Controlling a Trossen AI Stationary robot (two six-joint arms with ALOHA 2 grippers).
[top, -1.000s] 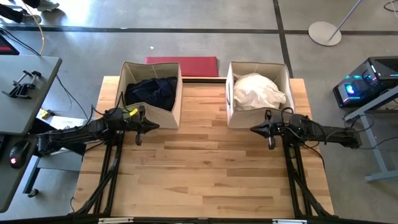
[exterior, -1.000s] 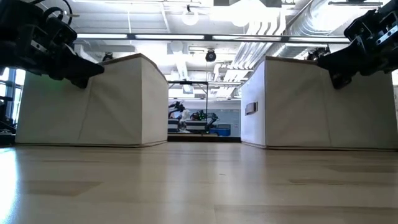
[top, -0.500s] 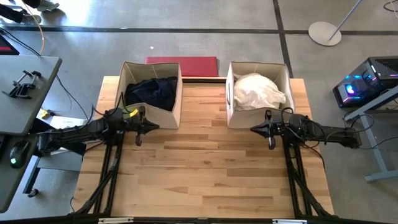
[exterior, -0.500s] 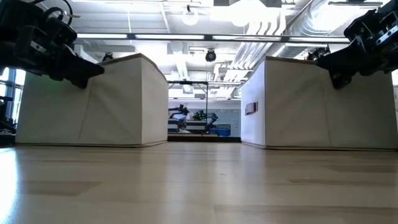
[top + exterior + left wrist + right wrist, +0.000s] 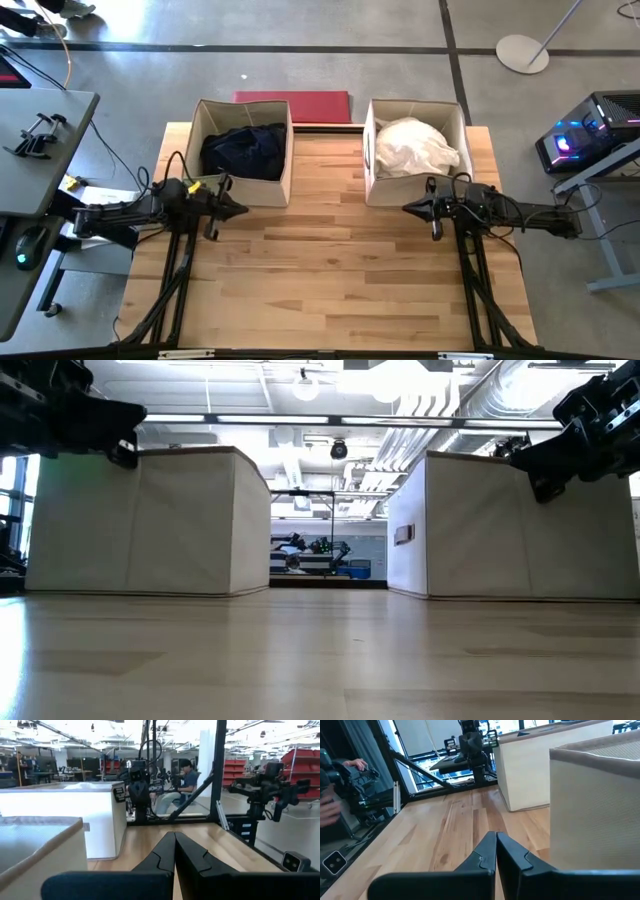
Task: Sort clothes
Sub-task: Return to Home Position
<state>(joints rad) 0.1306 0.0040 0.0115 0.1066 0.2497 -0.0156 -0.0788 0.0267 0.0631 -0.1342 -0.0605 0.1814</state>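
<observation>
Left arm: stretched level just in front of the left box, with the left claw pointing inward, its fingers pressed together on nothing. Right arm: mirrored before the right box, right claw likewise pressed together and empty. Boxes: beige, square, open-topped, upright on the pale wood-plank surface. Dark navy clothes: crumpled heap inside the left box. White clothes: soft mound inside the right box. Change: the left arm has drawn back toward the surface's left edge; the right arm is unmoved.

dark clothes – left box, white clothes – right
</observation>
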